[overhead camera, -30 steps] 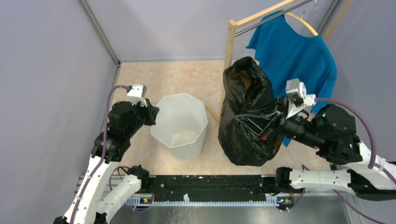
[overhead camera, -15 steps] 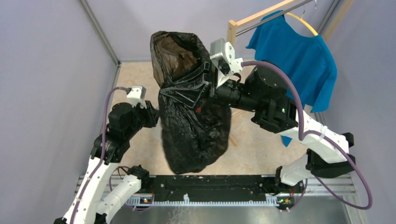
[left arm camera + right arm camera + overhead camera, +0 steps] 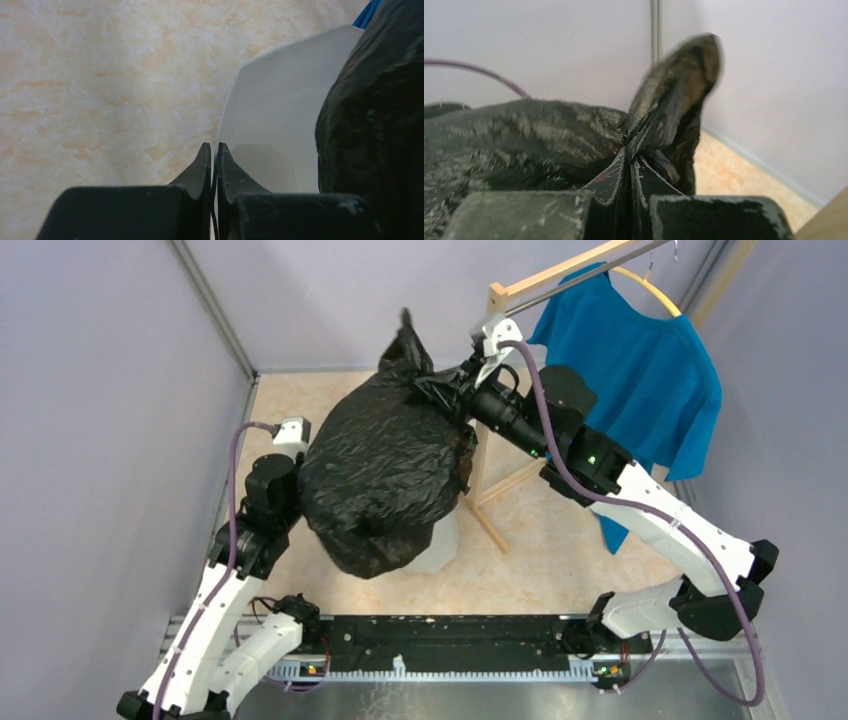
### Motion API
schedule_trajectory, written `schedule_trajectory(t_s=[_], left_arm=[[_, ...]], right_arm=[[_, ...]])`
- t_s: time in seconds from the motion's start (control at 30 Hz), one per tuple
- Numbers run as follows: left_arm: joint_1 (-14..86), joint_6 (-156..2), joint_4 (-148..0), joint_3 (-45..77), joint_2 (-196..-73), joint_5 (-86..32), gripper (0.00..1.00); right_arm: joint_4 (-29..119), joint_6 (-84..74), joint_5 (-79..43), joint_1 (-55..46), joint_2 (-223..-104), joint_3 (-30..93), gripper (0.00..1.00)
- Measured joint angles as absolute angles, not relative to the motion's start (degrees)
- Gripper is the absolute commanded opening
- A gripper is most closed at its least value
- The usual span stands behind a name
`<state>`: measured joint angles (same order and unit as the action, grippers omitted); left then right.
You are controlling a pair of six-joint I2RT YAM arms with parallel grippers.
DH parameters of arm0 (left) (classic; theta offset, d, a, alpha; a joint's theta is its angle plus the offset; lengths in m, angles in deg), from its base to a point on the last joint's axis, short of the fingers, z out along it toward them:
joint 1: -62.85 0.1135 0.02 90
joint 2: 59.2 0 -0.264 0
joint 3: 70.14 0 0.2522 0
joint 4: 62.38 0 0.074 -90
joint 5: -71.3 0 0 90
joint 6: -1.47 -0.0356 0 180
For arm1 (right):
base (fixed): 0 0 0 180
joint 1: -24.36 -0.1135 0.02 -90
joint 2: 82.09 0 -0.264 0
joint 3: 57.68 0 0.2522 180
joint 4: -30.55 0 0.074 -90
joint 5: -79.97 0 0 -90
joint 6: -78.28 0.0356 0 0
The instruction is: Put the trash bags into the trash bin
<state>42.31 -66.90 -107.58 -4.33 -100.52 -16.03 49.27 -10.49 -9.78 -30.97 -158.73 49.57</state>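
The black glossy trash bag [image 3: 385, 480] hangs bunched over the white faceted trash bin [image 3: 441, 540] and hides nearly all of it in the top view. My right gripper [image 3: 447, 392] is shut on the bag's gathered top, up near the rack post. In the right wrist view the bag [image 3: 524, 135] is pinched between the fingers of the right gripper [image 3: 629, 150]. My left gripper [image 3: 213, 146] is shut on the bin's thin rim; the bin [image 3: 270, 115] opens to its right, with the bag [image 3: 375, 125] against it. In the top view the bag hides the left gripper.
A wooden rack [image 3: 492, 330] stands at the back right with a blue shirt [image 3: 640, 370] on a hanger. Its foot bar [image 3: 495, 530] lies on the floor just right of the bin. A grey wall [image 3: 120, 440] stands close on the left.
My right arm has swung the bag from the right side leftward and over the bin, which it now covers. The left arm has stayed at the bin's rim.
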Motion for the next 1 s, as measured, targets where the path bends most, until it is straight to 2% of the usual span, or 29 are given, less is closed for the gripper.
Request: schedule_trajectory(t_s=[0.17,0.4,0.77,0.83,1.0], left_arm=[[42.31,-66.6,-104.8,-2.8,-105.5,-15.48,0.0],[42.29,-68.08,-104.43,0.66,-110.64,-15.28,0.0],[42.23,-72.41,-110.05,4.88,-111.49,-13.82,0.04],[42.23,-72.43,-110.27,4.92,-111.49,-13.75,0.08],[42.23,-71.62,-110.35,4.9,-111.16,-14.76,0.33]], right_arm=[[53.05,-10.57,-8.78,-30.38,-155.17,44.55,0.0],[55.3,-13.74,-8.03,-30.38,-153.16,47.65,0.0],[55.49,-16.02,-14.48,-30.38,-165.33,69.9,0.0],[55.25,-15.64,-15.86,-30.38,-166.69,71.43,0.0],[54.05,-14.55,-17.8,-30.38,-167.08,70.12,0.0]])
